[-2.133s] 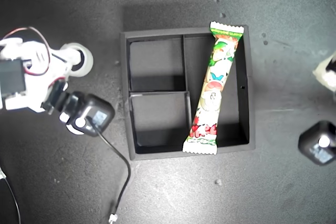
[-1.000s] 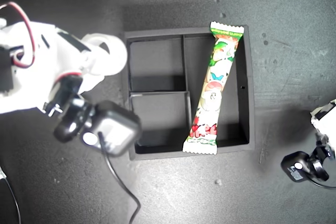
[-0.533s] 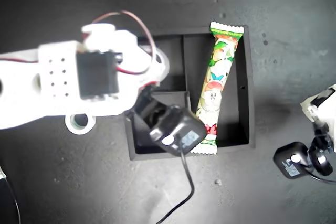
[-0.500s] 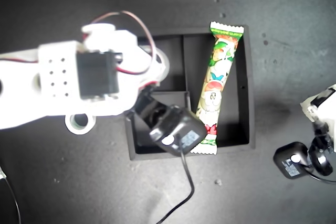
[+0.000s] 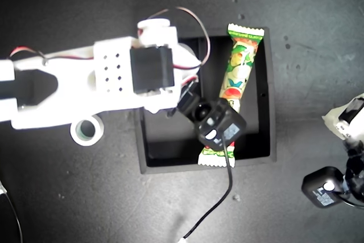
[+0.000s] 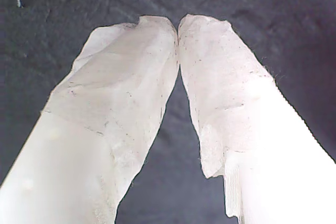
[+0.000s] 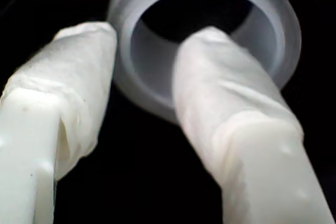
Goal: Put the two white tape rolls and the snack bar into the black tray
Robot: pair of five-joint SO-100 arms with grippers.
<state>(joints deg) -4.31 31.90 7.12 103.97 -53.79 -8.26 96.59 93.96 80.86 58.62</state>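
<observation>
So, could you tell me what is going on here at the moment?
My second gripper is pinching the wall of a white ring-shaped tape roll, one finger inside its hole. In the exterior view that arm reaches over the square black divided tray, where the long green, white and red snack bar wrapper already lies. The other white tape roll with a greenish core sits on the dark surface outside the tray. My first gripper is shut and empty.

White tape rolls: I count two, one on the table (image 5: pixel 86 131) and one seen in my second wrist view (image 7: pixel 207 35). Snack bars: one (image 5: pixel 242 61). Black trays: one (image 5: pixel 267 112), its compartments mostly covered, not countable. Arms: two. Black camera modules: two, (image 5: pixel 220 126) and (image 5: pixel 325 186).
</observation>
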